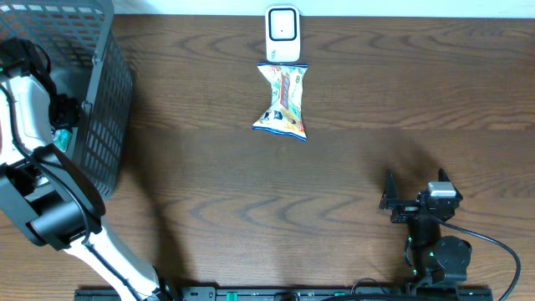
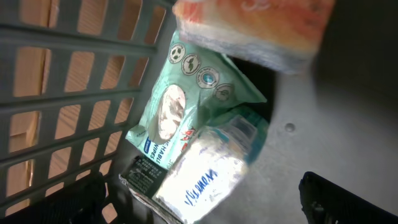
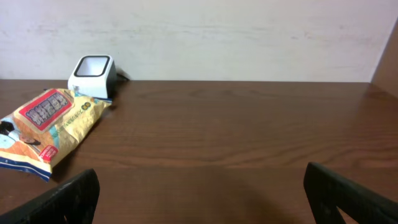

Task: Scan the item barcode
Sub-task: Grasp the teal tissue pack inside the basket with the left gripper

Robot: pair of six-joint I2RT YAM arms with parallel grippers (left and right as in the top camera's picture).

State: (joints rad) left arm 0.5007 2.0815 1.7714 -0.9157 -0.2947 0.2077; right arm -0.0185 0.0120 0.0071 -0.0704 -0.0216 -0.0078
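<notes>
A snack bag (image 1: 282,100) is lying just in front of the scanner (image 1: 282,33), which is standing at the surface's (image 1: 251,209) far edge. Well to the scanner's left, the left end effector (image 2: 199,202) is hovering inside the basket (image 1: 100,75), jaws wide and empty, over a green wipes pack (image 2: 186,99). Nearer and to the scanner's right, the right end effector (image 1: 415,188) is gaping wide, open wood stretching toward the bag

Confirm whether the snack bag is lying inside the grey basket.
No, the snack bag lies on the table by the white scanner, apart from the basket.
</notes>
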